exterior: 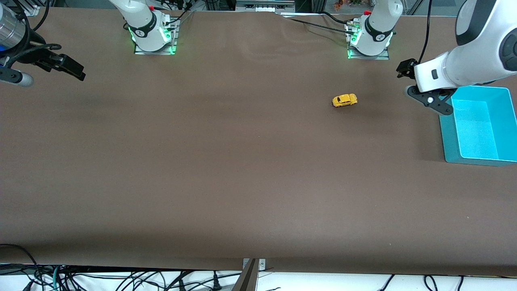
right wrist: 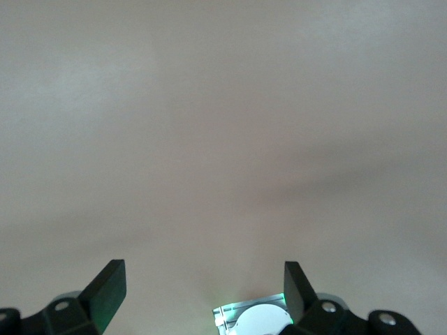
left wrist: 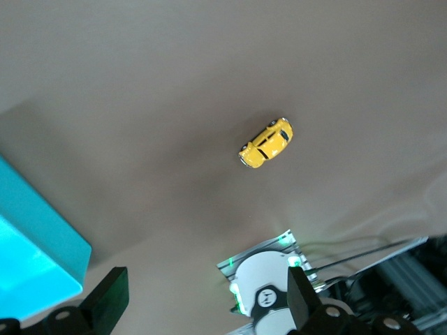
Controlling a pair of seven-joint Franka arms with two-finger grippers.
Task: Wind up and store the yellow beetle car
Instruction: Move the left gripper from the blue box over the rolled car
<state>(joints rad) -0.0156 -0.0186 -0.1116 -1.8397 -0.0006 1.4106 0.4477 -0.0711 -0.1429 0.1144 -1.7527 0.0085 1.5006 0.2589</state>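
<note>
Brown table [exterior: 226, 169]: yellow beetle car [exterior: 344, 100] sits untouched, well apart from teal bin [exterior: 480, 125]. Left gripper [exterior: 434, 104] and right gripper [exterior: 60, 64], 2 pincers wide open, empty. Nothing done.

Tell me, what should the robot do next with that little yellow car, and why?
Probably bring the left pincer over the yellow beetle car and lower it. The car sits untouched on the table, the left pincer hangs open at the teal bin's edge, far closer than the right pincer, which waits open at the right arm's end.
</note>
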